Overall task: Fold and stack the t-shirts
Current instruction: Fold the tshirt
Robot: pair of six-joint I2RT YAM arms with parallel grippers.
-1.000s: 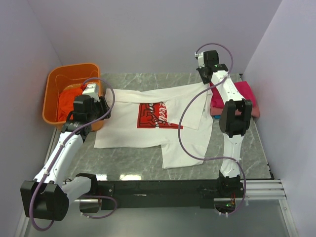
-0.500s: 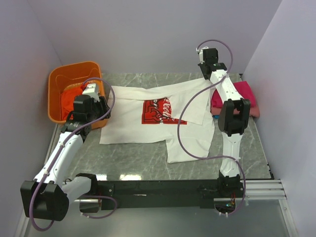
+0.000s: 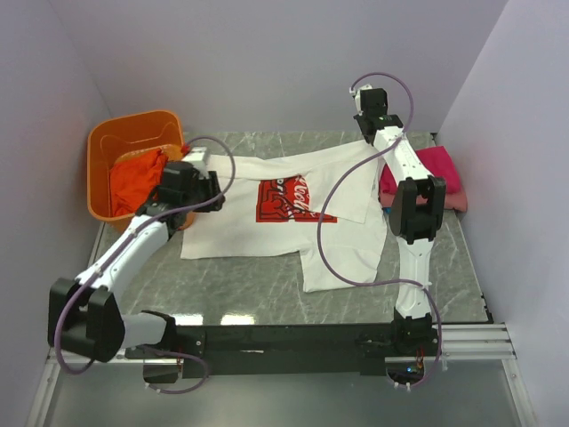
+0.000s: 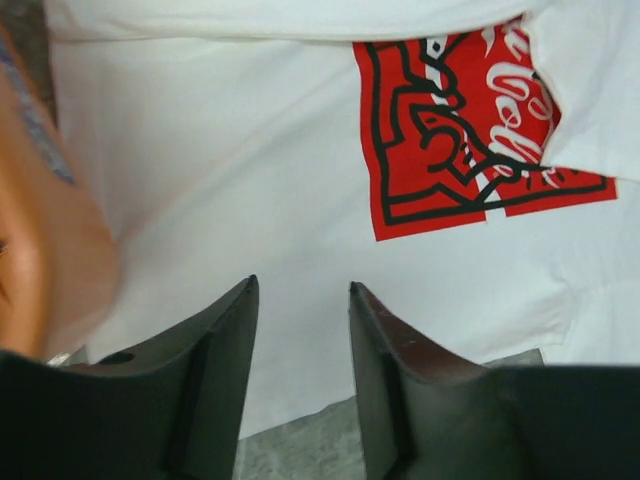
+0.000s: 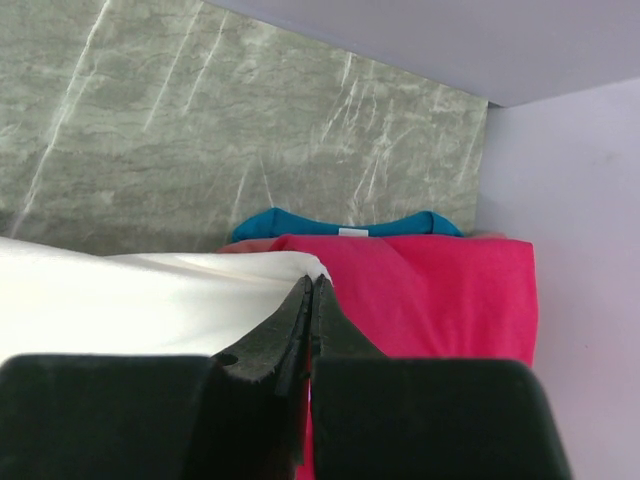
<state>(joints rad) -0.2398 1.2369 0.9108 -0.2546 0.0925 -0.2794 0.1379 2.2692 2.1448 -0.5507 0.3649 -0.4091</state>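
A white t-shirt [image 3: 267,227] with a red print [image 3: 289,200] lies spread on the marble table, its right part lifted and folded toward the back right. My right gripper [image 3: 369,133] is shut on a corner of the white t-shirt [image 5: 150,300], held above the folded stack of magenta [image 5: 430,300], pink and blue [image 5: 345,225] shirts. My left gripper [image 4: 300,290] is open and empty, hovering over the white shirt's left part [image 4: 220,170]; it sits beside the basket [image 3: 209,182]. An orange-red shirt [image 3: 133,182] lies in the basket.
The orange plastic basket [image 3: 107,142] stands at the back left; its wall shows at the left of the left wrist view [image 4: 40,250]. The folded stack [image 3: 440,173] sits at the right by the wall. White walls enclose the table.
My left arm has swung right from the basket to over the white shirt's left edge. My right gripper has pulled its shirt corner slightly further back; the shirt has shifted right.
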